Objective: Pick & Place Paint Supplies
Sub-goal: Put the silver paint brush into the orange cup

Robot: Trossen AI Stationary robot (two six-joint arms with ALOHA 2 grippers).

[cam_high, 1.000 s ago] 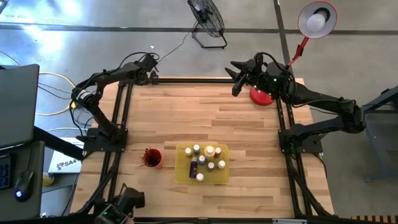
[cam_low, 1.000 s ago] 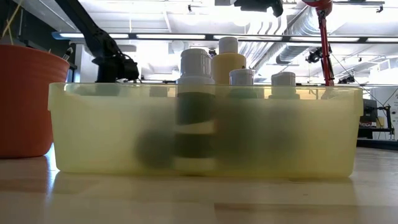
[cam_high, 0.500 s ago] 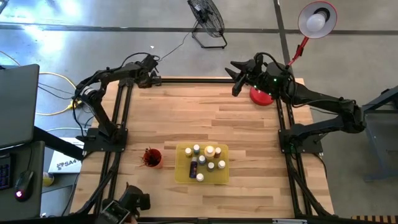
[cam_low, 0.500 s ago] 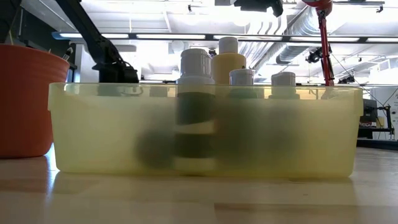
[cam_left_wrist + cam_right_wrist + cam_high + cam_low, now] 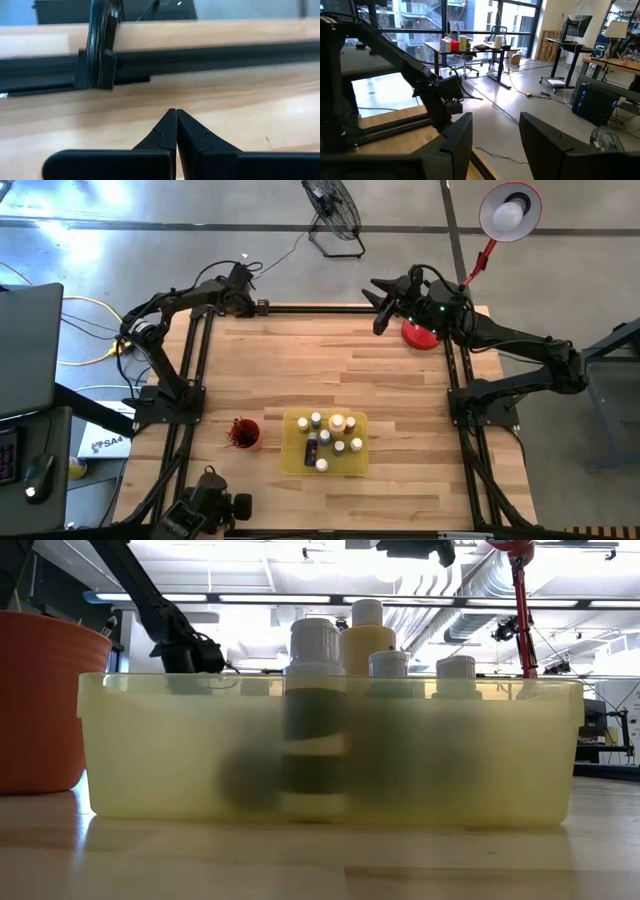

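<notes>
Several small paint bottles (image 5: 335, 435) with pale caps stand upright in the flat yellow tray (image 5: 295, 462) near the table's front middle; in the low view their caps (image 5: 315, 640) rise above the tray wall (image 5: 150, 760). To the tray's left, a red cup (image 5: 245, 433) holds thin dark brushes. My left gripper (image 5: 258, 306) is shut and empty, tipped down over the bare wood at the far left corner (image 5: 175, 117). At the far right my right gripper (image 5: 377, 307) hangs open, level and high, with nothing between its fingers (image 5: 495, 135).
Black frame rails (image 5: 300, 307) run along the table's far edge and both sides. A red clamp lamp's base (image 5: 420, 333) sits at the far right corner under my right arm. Bare wood (image 5: 330, 360) lies between the arms and the tray.
My left gripper has turned at the wrist and tipped downward toward the wood, sliding a little toward the table's right along the far rail. It has stayed shut. My right arm, the tray, the bottles and the cup have kept still.
</notes>
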